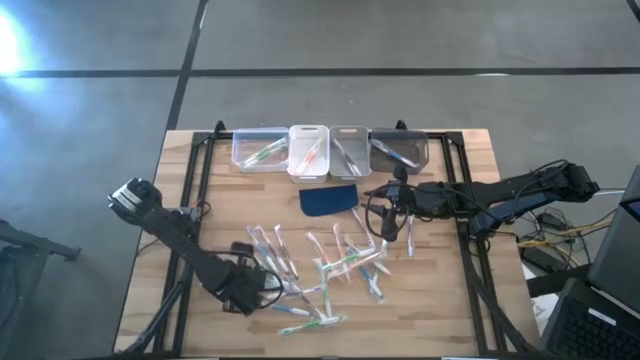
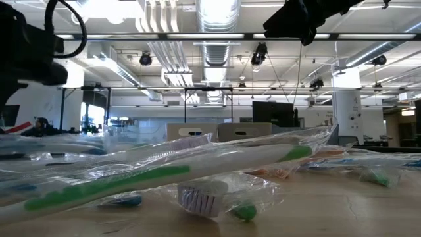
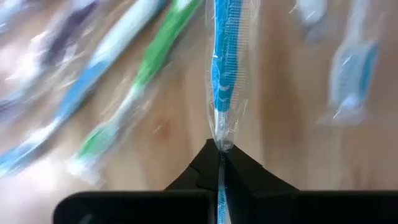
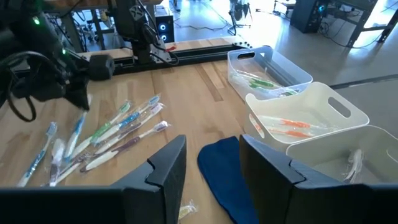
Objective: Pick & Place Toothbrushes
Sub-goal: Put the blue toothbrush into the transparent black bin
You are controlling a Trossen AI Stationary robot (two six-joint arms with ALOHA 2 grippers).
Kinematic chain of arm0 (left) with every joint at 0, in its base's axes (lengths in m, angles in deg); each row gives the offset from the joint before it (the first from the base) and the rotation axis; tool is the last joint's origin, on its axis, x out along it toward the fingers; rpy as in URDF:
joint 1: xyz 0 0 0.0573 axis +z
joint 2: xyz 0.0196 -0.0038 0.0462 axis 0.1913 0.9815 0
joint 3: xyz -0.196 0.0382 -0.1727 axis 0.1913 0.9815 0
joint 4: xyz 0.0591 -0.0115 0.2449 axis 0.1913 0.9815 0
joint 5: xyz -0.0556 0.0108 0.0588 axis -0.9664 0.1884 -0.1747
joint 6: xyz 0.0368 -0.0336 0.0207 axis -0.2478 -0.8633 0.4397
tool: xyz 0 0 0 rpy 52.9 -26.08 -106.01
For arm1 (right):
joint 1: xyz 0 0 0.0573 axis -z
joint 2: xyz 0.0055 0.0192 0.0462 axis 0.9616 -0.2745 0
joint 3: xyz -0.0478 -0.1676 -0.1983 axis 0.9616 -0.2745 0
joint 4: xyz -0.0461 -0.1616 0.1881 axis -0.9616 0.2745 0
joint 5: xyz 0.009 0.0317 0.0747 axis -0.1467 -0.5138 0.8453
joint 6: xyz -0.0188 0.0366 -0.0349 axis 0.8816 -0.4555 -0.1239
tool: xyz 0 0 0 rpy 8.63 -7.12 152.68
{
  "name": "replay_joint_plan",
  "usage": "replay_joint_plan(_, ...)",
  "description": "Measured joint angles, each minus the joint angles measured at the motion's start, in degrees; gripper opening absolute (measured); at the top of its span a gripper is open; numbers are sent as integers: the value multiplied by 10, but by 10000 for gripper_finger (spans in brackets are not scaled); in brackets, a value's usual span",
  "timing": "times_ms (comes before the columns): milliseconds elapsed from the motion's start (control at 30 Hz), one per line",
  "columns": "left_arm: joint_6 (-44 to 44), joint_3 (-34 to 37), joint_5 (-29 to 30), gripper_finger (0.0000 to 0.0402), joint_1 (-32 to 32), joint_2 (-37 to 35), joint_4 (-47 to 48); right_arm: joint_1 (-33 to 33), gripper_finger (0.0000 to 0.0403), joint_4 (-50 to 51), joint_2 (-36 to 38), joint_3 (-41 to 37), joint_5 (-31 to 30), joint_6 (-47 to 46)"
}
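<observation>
Toothbrush (image 3: 222,81), blue, clamped betw. left gripper (image 3: 221,163) jaws; right gripper (image 4: 211,163) jaws apart.

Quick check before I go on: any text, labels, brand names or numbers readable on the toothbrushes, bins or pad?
None readable.
Toothbrushes: clear wrappers, no print legible in any view.
Bins: no labels visible.
Blue pad: plain, no markings.
Blue toothbrush in the left gripper: wrapper shows no text.

Four bins (image 1: 330,150) in row at table's (image 1: 470,310) far edge; pad (image 1: 328,199) just before them; toothbrushes (image 1: 320,270) scattered nearer, mid-table; some toothbrushes in bins.
</observation>
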Motion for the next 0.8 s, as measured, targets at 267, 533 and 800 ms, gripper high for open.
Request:
replay_joint_plan(267, 57, -88, 76, 10, 0, 0, 95, 0, 111, 0, 0, 0, 0, 0)
replay_joint_plan(533, 273, -175, 303, 10, 2, -2, 117, 0, 84, 0, 0, 0, 0, 0)
replay_joint_plan(800, 687, -182, 579, 9, 31, -2, 79, 0, 62, -3, 0, -1, 0, -15)
